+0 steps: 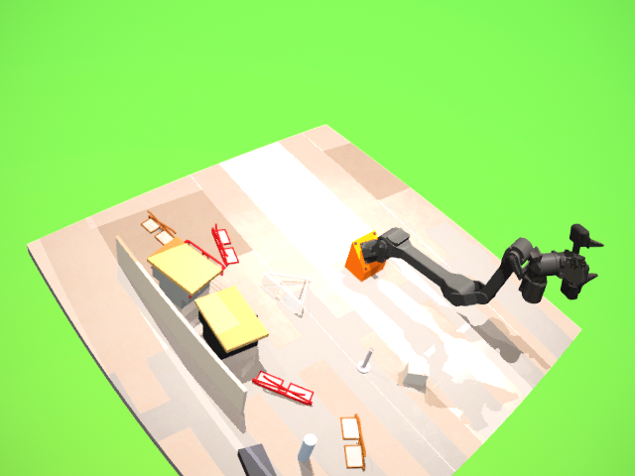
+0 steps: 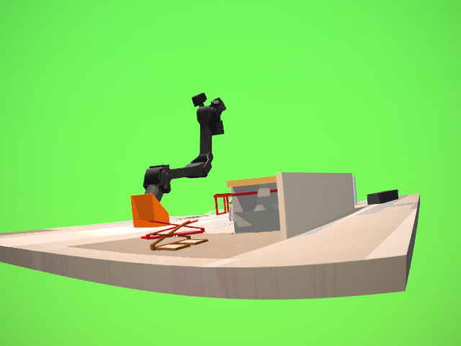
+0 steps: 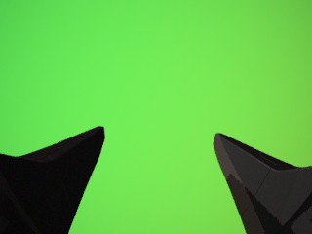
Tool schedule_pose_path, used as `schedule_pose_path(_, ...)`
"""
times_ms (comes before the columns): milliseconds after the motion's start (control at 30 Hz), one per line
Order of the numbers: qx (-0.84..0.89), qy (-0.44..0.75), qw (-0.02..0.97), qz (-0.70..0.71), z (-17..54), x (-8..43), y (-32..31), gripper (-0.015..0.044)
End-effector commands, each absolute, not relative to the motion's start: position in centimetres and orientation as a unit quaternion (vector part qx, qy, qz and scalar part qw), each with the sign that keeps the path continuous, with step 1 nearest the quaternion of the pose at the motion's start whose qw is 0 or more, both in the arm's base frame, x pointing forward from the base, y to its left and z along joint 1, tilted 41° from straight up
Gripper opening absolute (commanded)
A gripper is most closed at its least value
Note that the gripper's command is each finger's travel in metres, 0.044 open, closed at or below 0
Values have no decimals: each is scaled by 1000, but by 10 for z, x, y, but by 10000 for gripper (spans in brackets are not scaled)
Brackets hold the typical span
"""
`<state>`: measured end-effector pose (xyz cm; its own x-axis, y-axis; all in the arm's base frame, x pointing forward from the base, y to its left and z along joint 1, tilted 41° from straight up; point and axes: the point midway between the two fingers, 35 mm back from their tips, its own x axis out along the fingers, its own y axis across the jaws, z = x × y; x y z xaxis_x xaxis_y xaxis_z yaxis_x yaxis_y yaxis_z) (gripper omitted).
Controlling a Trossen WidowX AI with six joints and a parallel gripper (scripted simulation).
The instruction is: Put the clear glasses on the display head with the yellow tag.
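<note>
The clear glasses (image 1: pixel 305 296) lie on the table between the robot base and the heads, with thin pale frame bars visible. A grey display head (image 1: pixel 179 290) (image 2: pixel 255 223) has a flat top and wears red glasses (image 1: pixel 204 254) (image 2: pixel 242 193). A black display head (image 1: pixel 212 335) stands beside it with no glasses visible on it. Both tops look yellow in the top view; I cannot tell which head bears the yellow tag. My gripper (image 1: pixel 598 260) (image 3: pixel 161 136) is open and empty, raised high on the far side of the base from the heads.
A grey wall (image 1: pixel 179 338) (image 2: pixel 316 205) stands behind the heads. Other red glasses (image 1: pixel 283 388) and orange glasses (image 1: pixel 364 440) lie nearby; another orange pair (image 1: pixel 162 223) and red pair (image 1: pixel 221 246) lie beyond the grey head. A small stand (image 1: pixel 364 366), pale block (image 1: pixel 416 376), cylinder (image 1: pixel 307 448) and dark box (image 1: pixel 255 461) also stand there.
</note>
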<state>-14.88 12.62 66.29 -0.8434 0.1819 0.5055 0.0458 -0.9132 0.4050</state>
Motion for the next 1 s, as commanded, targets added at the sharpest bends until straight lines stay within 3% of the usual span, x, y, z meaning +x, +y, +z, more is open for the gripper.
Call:
schedule_pose_path(0,277,205,36,938,663,-149,126,426)
schedule_pose_path(233,277,205,36,938,663,-149,126,440)
schedule_pose_path(367,292,178,25,939,671,-145,108,335)
schedule_pose_path(533,346,86,-18,934,695,-126,43,204)
schedule_pose_path(967,452,-63,-143,878,705,-54,-111,200)
